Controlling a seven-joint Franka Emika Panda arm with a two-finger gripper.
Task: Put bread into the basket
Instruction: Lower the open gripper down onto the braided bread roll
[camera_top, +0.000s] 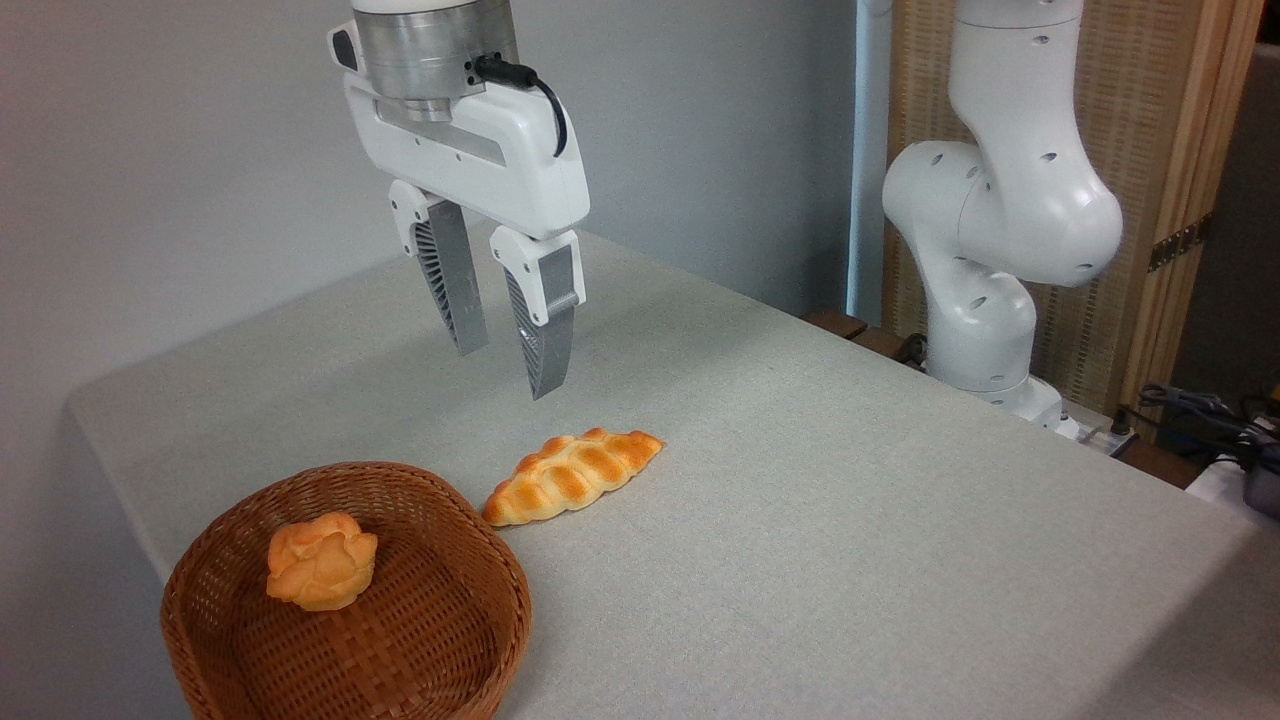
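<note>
Nearest to the camera, at about 7 o'clock in the picture, stands the basket (440, 640), round and woven, on the grey counter (850, 520). Inside it, toward its far left part, lies a small round bun (320, 560). This bun is not the thing of the task.

Just beyond the basket's rim, at about 1 o'clock from it, the bread (572, 477) lies flat on the counter. Its near pointed end is very close to the rim, but I cannot tell if it touches. Its long axis goes from 8 o'clock to 2 o'clock in the picture, so it points away from the basket.

Above, the claw (508, 370) hangs in the air with its two fingers apart and nothing between them. The bread lies at about 5 o'clock from the fingertips, lower and a little to the right, with clear air between.

To my judgement, the grasp is not yet begun: the claw must go down and slightly right, and close across the short width of the loaf, not along its length.
</note>
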